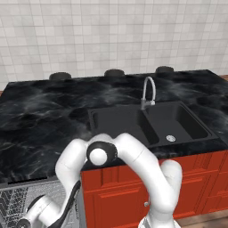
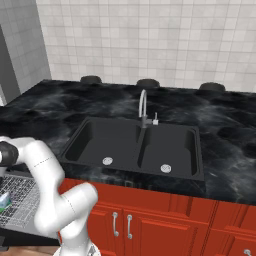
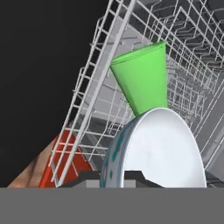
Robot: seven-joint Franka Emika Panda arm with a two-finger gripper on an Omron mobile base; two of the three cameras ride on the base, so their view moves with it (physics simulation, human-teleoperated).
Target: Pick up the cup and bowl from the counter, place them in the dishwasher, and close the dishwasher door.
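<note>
The arm (image 1: 133, 156) is made of glossy white rounded tubular segments with bulbous elbows. A dark joint ring (image 1: 101, 154) with a white round cap sits beside the matte black double sink (image 1: 151, 122). A black trim panel runs along the lower link.

The light is even and soft in all pictures, with no clear source. The black counter (image 1: 40, 111) shows only faint pale veining and no glare. The sink (image 2: 135, 145) is dark inside, with weak shadows. All edges look slightly blurred and pixelated. The wire rack (image 3: 183, 52) is sharp enough, without distortion.
</note>
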